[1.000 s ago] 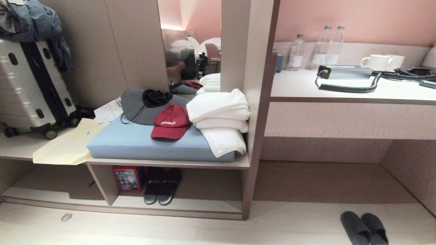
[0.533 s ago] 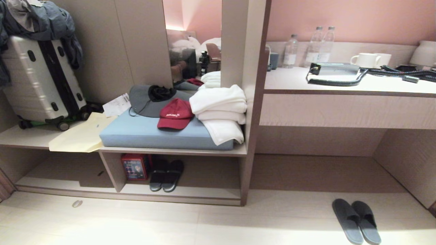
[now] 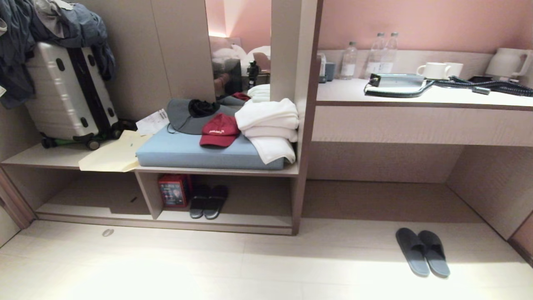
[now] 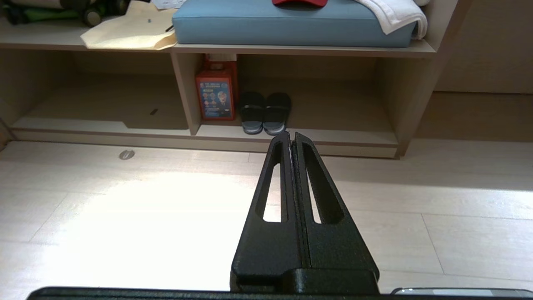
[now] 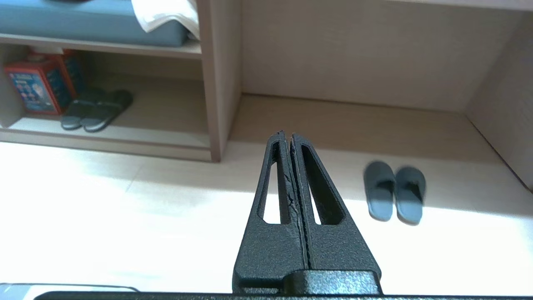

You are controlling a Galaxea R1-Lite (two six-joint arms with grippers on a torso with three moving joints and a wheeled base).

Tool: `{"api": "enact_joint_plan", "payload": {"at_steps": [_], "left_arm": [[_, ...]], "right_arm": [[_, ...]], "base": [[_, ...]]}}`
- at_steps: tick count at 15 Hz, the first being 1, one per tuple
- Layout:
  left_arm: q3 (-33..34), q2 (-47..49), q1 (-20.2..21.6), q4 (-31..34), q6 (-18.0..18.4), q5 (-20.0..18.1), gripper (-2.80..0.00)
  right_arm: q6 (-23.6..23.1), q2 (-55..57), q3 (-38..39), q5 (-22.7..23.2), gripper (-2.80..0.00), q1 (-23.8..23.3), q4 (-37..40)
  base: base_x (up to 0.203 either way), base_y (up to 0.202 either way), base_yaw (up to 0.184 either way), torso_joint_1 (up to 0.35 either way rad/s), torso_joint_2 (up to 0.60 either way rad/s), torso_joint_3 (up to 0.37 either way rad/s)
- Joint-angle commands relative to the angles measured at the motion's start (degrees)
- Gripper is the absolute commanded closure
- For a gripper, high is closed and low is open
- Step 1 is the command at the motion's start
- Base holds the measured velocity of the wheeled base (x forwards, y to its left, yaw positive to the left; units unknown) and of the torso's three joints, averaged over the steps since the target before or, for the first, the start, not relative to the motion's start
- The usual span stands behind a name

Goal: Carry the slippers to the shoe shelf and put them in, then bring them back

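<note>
Beige wood-grain shoe shelf (image 3: 241, 219) now sits smaller and higher in the head view than a second ago, with far more pale floor (image 3: 250, 271) showing below it; shifted as one whole scene, so read as the camera backing off, not as anything on the shelves moving; nothing rearranged among the things themselves. Dark slippers (image 3: 208, 202) lying side by side inside the low compartment, just beside a red box (image 3: 173, 190) that stands against the upright divider (image 3: 145, 195); second dark pair (image 3: 422, 251) out on the floor in front of the desk recess, well apart. Left gripper (image 4: 290, 139) clenched on nothing, fingers pressed flat together, hanging above bare floor and pointed toward the compartment from a distance; right gripper (image 5: 287, 136) likewise clenched and empty, over the floor between the shelf's end panel and the floor pair. Judged from this: the putting-in half looks done, with the pair inside and both grippers empty; bringing back not yet begun, and likely to need a fresh approach, since neither gripper is near the shelf.
</note>
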Motion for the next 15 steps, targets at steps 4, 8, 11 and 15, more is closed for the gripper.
{"api": "enact_joint_plan", "payload": {"at_steps": [4,8,11,15], "left_arm": [[0.1,0.1,0.0,0.0,0.0,0.0,0.00],[0.1,0.1,0.0,0.0,0.0,0.0,0.00],[0.1,0.1,0.0,0.0,0.0,0.0,0.00],[0.1,0.1,0.0,0.0,0.0,0.0,0.00]], "right_arm": [[0.0,-0.1,0.0,0.1,0.00,0.0,0.0],[0.0,-0.1,0.0,0.1,0.00,0.0,0.0],[0.0,-0.1,0.0,0.0,0.00,0.0,0.0],[0.0,-0.1,0.0,0.1,0.00,0.0,0.0]], "base": [[-0.196,0.000,0.002,0.002,0.00,0.002],[-0.196,0.000,-0.001,0.003,0.00,0.004],[-0.195,0.000,0.001,0.002,0.00,0.006],[-0.195,0.000,0.000,0.002,0.00,0.001]]}}
